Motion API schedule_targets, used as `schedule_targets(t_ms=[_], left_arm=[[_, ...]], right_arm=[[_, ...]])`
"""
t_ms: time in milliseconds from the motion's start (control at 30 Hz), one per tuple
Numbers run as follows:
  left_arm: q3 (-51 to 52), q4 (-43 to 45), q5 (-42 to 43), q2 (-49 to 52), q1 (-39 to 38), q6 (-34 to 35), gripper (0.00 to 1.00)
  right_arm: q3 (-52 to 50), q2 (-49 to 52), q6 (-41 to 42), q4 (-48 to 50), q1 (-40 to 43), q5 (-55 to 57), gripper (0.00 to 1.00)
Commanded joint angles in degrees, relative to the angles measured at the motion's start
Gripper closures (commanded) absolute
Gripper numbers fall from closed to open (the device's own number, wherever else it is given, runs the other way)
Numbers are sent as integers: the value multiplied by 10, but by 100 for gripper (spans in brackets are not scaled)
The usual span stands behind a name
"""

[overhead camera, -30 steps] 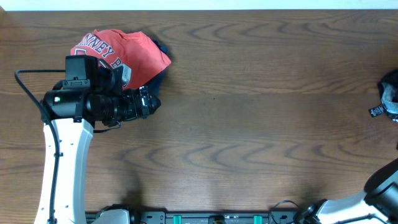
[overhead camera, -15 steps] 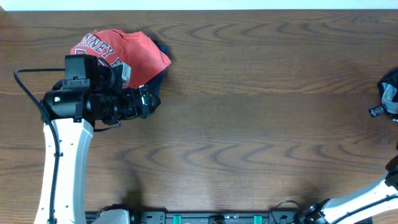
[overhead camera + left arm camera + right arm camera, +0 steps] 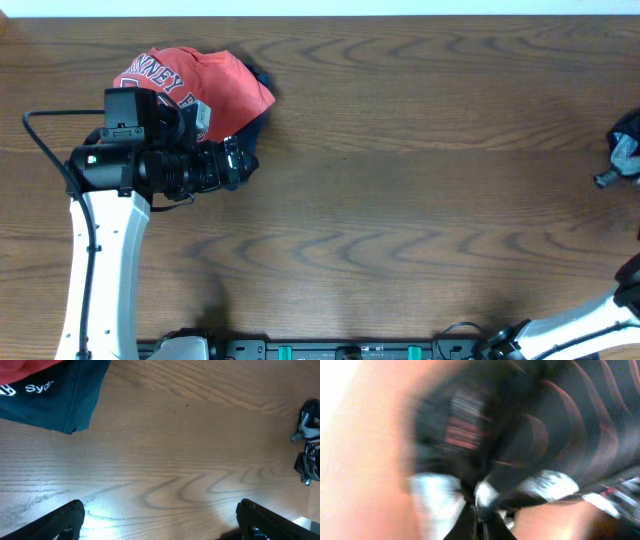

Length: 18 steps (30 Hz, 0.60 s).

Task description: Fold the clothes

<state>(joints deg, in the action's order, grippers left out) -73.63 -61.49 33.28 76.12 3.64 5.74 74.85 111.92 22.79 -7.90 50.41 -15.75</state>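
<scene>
Overhead, the black jersey (image 3: 627, 148) lies bunched at the far right edge of the counter (image 3: 400, 210), partly cut off by the frame. A pale scrap and a small dark tag stick out on its left side. The left wrist view shows the same crumpled heap far across the bare wood.

The left gripper (image 3: 160, 510) has its fingers wide apart with nothing between them. It hovers just beside the navy garment (image 3: 50, 400), which lies under the red T-shirt (image 3: 195, 85) at the upper left, well apart from the jersey.

The right wrist view is smeared. Black cloth with thin wavy lines fills it, very close to the lens. The right gripper (image 3: 479, 519) is only a dark blur at the bottom centre. Its fingers are clamped on the cloth.

The main risk is probably the jersey's position. It sits so near the edge that a pull outward or a loose pinch could send it off the counter. A grab into the heap may also catch several layers at once, so the jersey would lift as a knot and not open flat. The left arm is close to the other two garments and could snag the navy hem when it crosses. The jersey is large, and once spread it could overlap that pile.
</scene>
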Motion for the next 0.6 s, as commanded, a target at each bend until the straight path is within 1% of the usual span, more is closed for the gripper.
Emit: schedule_targets(t_ms=[0,33,100,300,433,567], left_arm=[[-13,3,8,-2,-1,-9,2],[-13,5,8,-2,-1,-9,2],[-13,9,8,-2,-1,-9,2],[-13,5,9,-5,-1,-10,2],[-14,7,8,-22,-1,-10,2],[-14,22,8,-55,-1,-10,2]], right_arm=[[13,-116,42,53,-28,-233,99],[13,-138,50,68,-41,-258,99],[13,-189,55,71,-80,-270,99],[13,-294,30,8,-214,-243,99],[13,-326,7,-52,-316,-204,99],[13,-328,5,-99,-404,-192,99]])
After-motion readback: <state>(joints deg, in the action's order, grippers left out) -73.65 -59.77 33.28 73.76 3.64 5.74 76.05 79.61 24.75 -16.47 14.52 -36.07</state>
